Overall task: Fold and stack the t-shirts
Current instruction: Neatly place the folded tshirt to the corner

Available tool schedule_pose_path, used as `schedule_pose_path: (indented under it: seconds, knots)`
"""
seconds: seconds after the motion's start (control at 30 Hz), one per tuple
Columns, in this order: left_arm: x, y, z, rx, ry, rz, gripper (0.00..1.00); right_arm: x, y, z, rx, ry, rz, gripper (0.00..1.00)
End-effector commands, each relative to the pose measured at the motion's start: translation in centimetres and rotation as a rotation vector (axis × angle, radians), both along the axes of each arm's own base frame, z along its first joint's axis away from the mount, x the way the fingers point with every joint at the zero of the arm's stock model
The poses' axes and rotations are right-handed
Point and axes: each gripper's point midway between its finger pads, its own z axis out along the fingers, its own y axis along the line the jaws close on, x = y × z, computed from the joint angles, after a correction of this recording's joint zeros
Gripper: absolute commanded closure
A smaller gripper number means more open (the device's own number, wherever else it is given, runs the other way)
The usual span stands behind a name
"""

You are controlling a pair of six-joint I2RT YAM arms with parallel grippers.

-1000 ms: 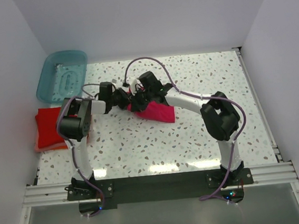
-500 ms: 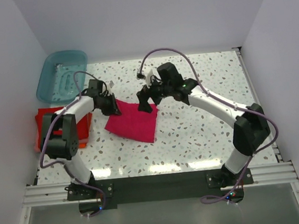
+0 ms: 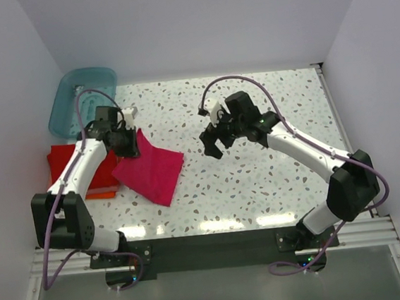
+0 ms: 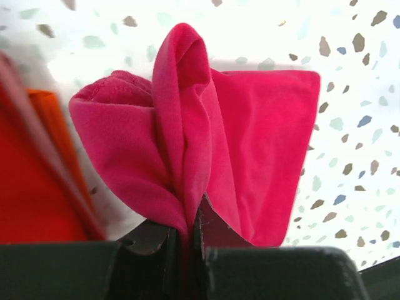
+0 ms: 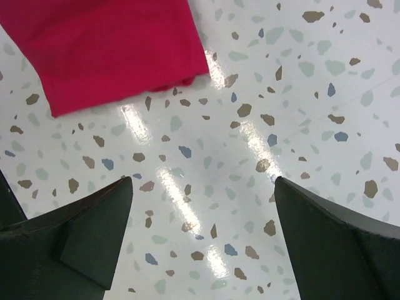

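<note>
Left end effector [image 3: 129, 144] grips a bunched edge of the pink shirt [image 3: 151, 174]; pink shirt lies on the worktop [image 3: 260, 187], just beside the red shirt [image 3: 63, 163]; right end effector [image 3: 213, 143] wide, holding nothing.

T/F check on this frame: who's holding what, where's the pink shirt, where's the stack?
1. The left gripper is shut on the pink t-shirt. True.
2. The right gripper holds a corner of that shirt. False: it is open and empty above the table.
3. The pink t-shirt lies in the teal tub. False: it lies on the table, nearer the arms than the tub.
4. The red and orange folded shirts sit at the table's left edge. True.
</note>
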Motion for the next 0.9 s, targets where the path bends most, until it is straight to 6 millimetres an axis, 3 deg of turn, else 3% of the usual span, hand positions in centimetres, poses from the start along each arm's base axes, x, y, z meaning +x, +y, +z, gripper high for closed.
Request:
schedule_pose_path:
  seconds: [0.0, 0.2, 0.87]
  knots:
    - [-0.3, 2.5, 3.0, 0.097, -0.100, -0.036, 1.00, -0.3, -0.8, 2.0, 0.005, -0.072, -0.001, 0.01]
    - [0.3, 4.5, 6.6, 0.122, -0.164, -0.026, 1.00, -0.6, -1.3, 1.7, -0.012, -0.085, 0.001, 0.01]
    - [-0.3, 4.3, 16.5, 0.045, -0.349, 0.006, 1.00, -1.1, -2.0, 1.9, -0.022, -0.102, -0.002, 0.01]
